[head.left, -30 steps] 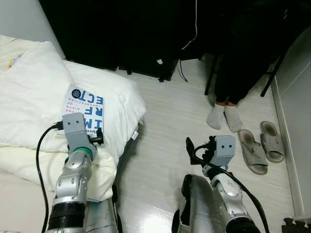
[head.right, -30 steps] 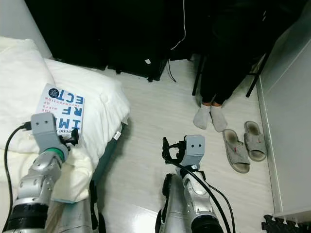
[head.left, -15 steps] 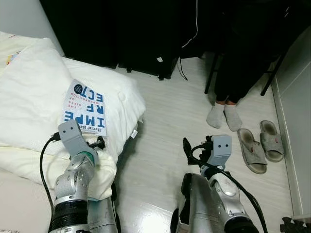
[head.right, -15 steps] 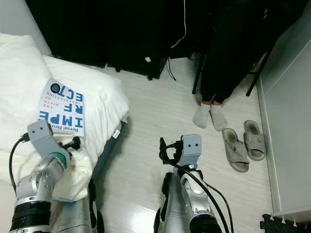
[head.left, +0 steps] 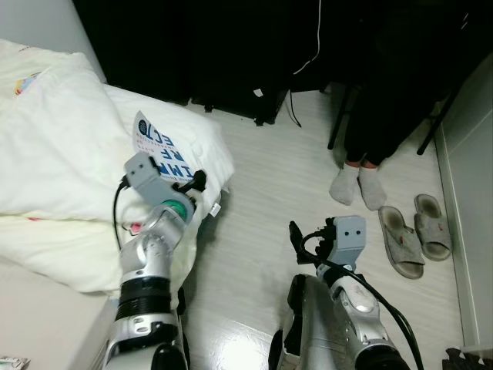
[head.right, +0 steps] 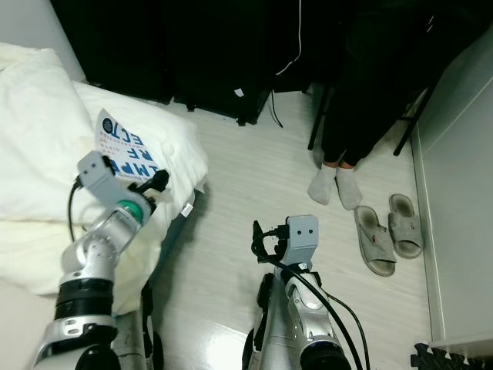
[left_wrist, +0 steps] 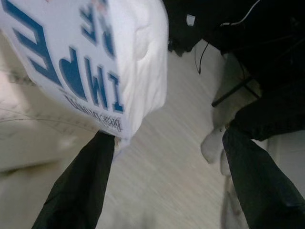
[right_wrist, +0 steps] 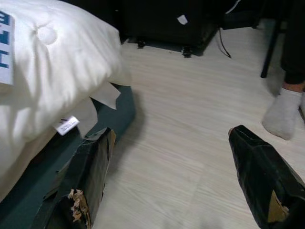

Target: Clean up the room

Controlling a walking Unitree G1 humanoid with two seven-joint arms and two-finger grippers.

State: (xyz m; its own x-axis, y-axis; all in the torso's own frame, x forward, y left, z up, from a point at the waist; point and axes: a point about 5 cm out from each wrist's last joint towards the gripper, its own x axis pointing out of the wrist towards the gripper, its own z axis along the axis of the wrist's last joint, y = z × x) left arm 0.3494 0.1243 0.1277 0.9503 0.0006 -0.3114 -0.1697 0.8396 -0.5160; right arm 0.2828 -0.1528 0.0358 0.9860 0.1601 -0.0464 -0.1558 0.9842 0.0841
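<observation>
A: Count?
B: One book [head.left: 158,144], white with blue letters, lying tilted on the white pillow [head.left: 62,146] at the bed's edge. Two grey slippers [head.left: 416,229] on the pale floor [head.left: 262,200], beside two socked feet [head.left: 353,185] of a seated person.

A: Arms?
B: Left gripper [head.left: 192,182] raised over the bed, fingers spread, one finger [left_wrist: 78,183] touching the book's lower edge. Right gripper [head.left: 302,237] low above the floor, fingers [right_wrist: 88,171] wide apart, nothing between them.
</observation>
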